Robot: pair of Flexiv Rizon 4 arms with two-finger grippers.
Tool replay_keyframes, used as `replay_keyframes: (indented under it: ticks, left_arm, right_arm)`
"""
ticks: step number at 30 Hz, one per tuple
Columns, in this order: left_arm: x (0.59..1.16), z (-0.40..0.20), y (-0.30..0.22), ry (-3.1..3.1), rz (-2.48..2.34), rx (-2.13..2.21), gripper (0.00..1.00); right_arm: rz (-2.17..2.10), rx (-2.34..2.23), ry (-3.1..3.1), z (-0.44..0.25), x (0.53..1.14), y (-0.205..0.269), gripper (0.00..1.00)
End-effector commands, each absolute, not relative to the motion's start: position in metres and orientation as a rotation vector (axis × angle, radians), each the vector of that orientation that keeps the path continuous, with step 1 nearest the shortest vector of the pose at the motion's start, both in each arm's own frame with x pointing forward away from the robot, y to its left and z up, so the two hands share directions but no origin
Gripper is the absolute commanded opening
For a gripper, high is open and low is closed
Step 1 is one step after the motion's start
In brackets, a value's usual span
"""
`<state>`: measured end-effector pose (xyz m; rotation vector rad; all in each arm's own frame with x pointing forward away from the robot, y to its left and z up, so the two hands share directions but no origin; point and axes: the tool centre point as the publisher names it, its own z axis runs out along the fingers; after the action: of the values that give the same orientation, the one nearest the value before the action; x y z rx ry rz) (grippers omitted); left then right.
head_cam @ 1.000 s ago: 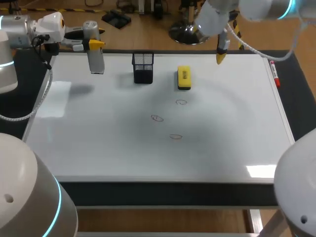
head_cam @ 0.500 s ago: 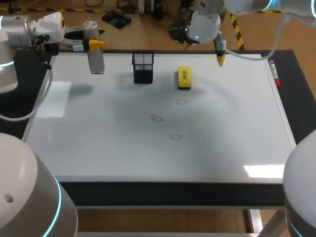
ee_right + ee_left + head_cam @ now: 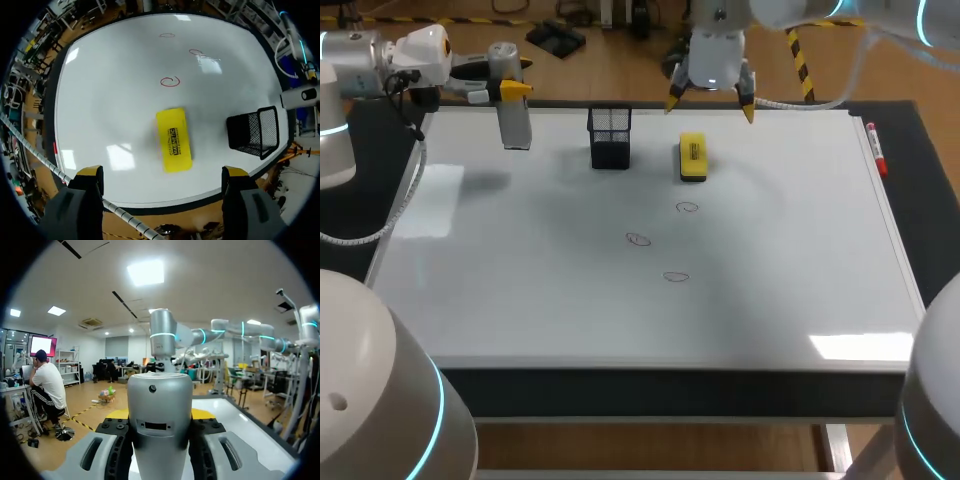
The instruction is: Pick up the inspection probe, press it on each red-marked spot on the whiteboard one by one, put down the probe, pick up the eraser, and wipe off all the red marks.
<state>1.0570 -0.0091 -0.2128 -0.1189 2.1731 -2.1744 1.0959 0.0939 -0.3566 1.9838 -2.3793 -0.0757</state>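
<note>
Left gripper (image 3: 510,88) level, jaws clamped on the probe (image 3: 515,125) between them; right gripper (image 3: 710,104) pointing down, jaws spread wide.

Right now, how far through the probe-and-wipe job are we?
Done: the inspection probe is picked up; the left gripper is shut on it, near the whiteboard's far-left corner. Whether the spots were pressed cannot be told. In hand: the right gripper hangs open above the yellow eraser, not touching it. Left: setting the probe down, grasping the eraser, wiping all three red marks.
</note>
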Motion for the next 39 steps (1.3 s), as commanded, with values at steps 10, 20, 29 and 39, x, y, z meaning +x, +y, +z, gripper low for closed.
replay_keyframes:
  ticks: [10,20,29,39]
  left_arm:
    - [1.055,-0.211,-0.009,2.174,-2.169,-0.123,0.0]
    - [1.055,-0.211,-0.009,2.174,-2.169,-0.123,0.0]
    - [1.055,-0.211,-0.009,2.174,-2.169,-0.123,0.0]
    - [1.055,-0.211,-0.009,2.174,-2.169,-0.123,0.0]
  right_arm:
    - [0.004,1.987,-2.303,-0.39,1.087,0.112,1.0]
    - [-0.015,2.028,-2.321,-0.417,1.079,0.111,1.0]
    - [-0.027,2.028,-2.305,-0.427,1.078,0.106,1.0]
    - [-0.013,2.021,-2.289,-0.427,1.078,0.105,1.0]
